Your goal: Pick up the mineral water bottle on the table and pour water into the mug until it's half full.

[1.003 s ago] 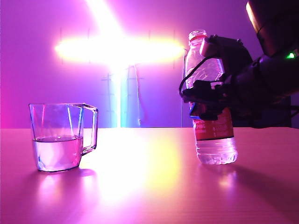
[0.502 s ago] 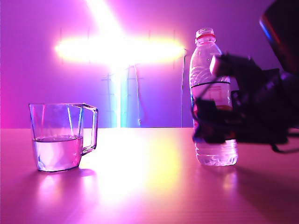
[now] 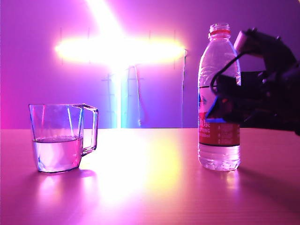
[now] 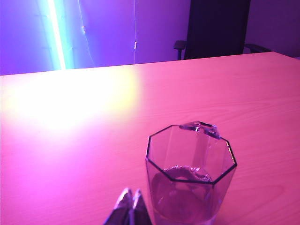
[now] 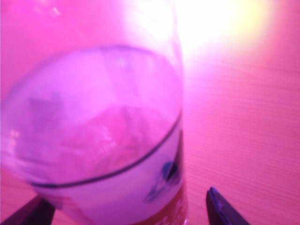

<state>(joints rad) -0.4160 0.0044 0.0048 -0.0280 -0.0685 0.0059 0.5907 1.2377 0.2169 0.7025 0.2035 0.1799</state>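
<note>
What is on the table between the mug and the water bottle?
Nothing. In the exterior view only bare table with a yellow glare lies between the mug and the mineral water bottle.

Right gripper [image 3: 225,101] is hiding part of the mineral water bottle [image 3: 219,82] label; its arm is running off the right edge. Up close, the bottle is blurring, its top cut off.

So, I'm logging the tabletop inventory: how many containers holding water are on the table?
2. The mug stands on the left of the table; the mineral water bottle stands upright on the right, with the open right gripper beside it.
</note>
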